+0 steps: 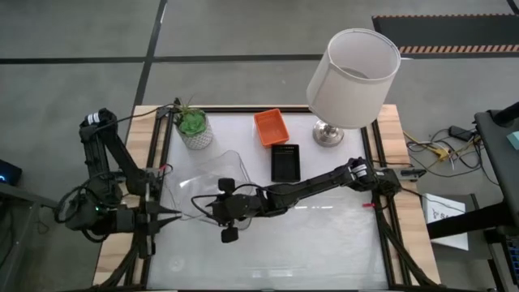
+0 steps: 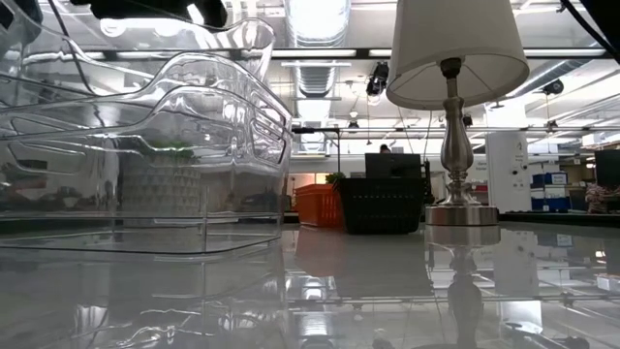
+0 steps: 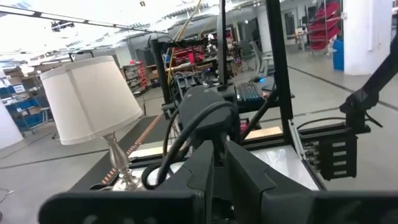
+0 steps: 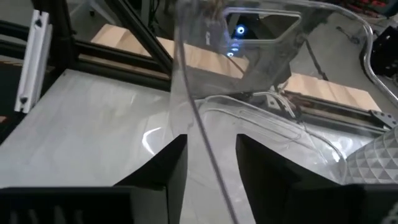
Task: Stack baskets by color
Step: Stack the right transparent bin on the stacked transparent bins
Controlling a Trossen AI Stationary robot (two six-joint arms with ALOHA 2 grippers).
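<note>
Clear see-through trays (image 1: 212,180) (image 2: 145,145) sit nested at the table's left; the top one looks tilted. My right gripper (image 1: 207,204) (image 4: 211,163) reaches across from the right and is open. Its fingers stand on either side of the top tray's near wall (image 4: 189,93), and a gap shows on each side. An orange basket (image 1: 272,127) (image 2: 315,206) and a black basket (image 1: 285,163) (image 2: 383,202) rest on their bottoms at the far middle. My left gripper (image 1: 170,215) (image 3: 216,171) waits shut at the left edge, pointing level toward the trays.
A white-shaded lamp (image 1: 353,77) (image 2: 455,107) stands at the far right, beside the baskets. A green potted plant (image 1: 195,126) stands at the far left, behind the trays. The near half of the white tabletop (image 1: 308,251) is bare.
</note>
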